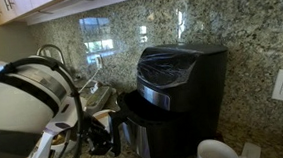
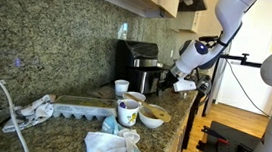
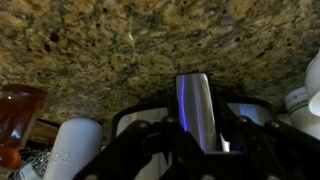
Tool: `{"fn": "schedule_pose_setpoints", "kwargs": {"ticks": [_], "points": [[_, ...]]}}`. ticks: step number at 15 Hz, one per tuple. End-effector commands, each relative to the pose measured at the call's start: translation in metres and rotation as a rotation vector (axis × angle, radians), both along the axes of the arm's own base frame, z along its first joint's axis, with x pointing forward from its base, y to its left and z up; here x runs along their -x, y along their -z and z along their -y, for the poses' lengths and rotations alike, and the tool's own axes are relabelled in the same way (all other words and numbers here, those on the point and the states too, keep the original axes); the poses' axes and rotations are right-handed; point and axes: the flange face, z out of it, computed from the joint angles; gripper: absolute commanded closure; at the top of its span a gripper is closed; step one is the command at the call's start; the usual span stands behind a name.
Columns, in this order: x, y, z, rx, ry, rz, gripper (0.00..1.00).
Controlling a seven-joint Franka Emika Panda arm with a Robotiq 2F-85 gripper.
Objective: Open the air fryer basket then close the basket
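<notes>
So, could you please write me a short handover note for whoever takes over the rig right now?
Gripper: at the basket's handle, which lies between its fingers in the wrist view; it is clamped.
Air fryer basket: seems drawn partly out of the air fryer.
Done: handle reached, handle gripped.
Left: make the pull, then push the basket fully shut and let go.

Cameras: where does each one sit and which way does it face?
Exterior view: close beside the arm, facing the air fryer; arm and hand show.
Exterior view: far down the counter, looking along it past bowls to the air fryer; arm and hand show.
Wrist view: behind the hand, facing the basket handle; only the hand shows.
Shared: air fryer and hand in both exterior views.
</notes>
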Motion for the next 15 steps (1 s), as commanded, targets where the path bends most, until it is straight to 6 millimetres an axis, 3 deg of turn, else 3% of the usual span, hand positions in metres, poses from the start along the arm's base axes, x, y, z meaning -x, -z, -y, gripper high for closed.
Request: {"fn": "schedule_pose_setpoints", "kwargs": {"ticks": [1,15], "points": [[0.0302,0.0004,0.0029,-0.019,0.053,-0.037,0.84],[0.0397,0.0037,0.0026,-0.021,0.072,-0.048,0.84]]}}
